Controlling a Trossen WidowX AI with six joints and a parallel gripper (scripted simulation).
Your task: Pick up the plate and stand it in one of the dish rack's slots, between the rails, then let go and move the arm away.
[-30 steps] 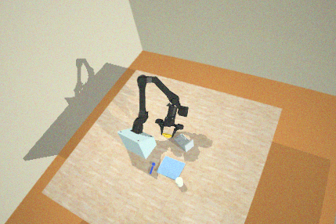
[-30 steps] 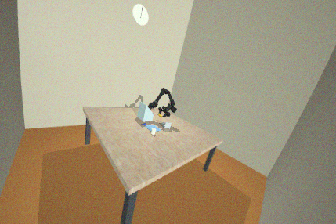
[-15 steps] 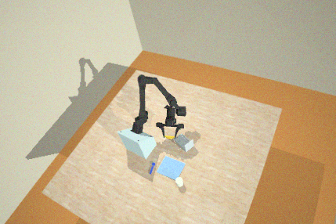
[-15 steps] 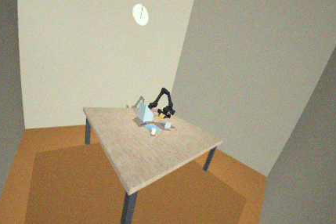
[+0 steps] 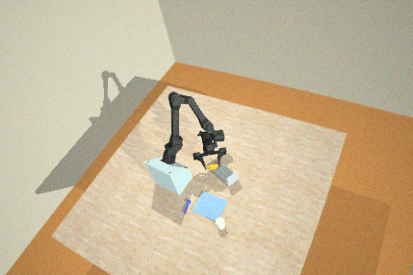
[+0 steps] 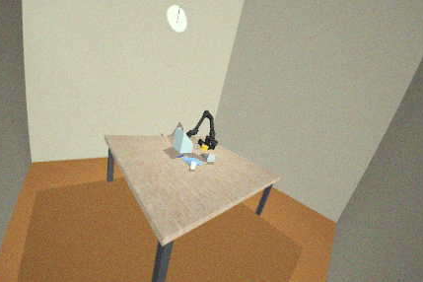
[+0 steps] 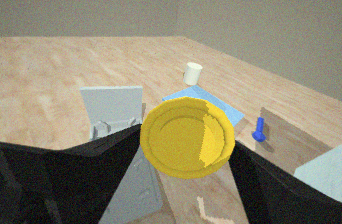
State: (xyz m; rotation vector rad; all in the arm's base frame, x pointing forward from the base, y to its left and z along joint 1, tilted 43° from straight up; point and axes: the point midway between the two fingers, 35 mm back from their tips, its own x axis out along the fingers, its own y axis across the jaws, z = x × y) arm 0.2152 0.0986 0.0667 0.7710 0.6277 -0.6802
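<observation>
My gripper (image 5: 209, 161) (image 6: 204, 146) (image 7: 185, 136) is shut on a yellow plate (image 5: 211, 165) (image 6: 204, 147) (image 7: 187, 137). The plate stands nearly upright between the black fingers, its hollow face toward the wrist camera. The grey dish rack (image 5: 225, 175) (image 6: 210, 158) (image 7: 113, 107) with its rails lies on the table just below and beside the plate. In the wrist view the rack is to the left of and under the plate. The plate's lower edge hangs just above the rack; I cannot tell whether it touches.
A light blue mat (image 5: 210, 206) (image 7: 228, 108) lies flat beyond the rack. A white cup (image 5: 220, 222) (image 6: 192, 166) (image 7: 192, 73) stands past the mat. A small blue bolt-like piece (image 5: 187, 206) (image 7: 259, 130) lies near it. The arm's pale blue base block (image 5: 170, 175) (image 6: 180, 142) (image 7: 328, 172) stands close by.
</observation>
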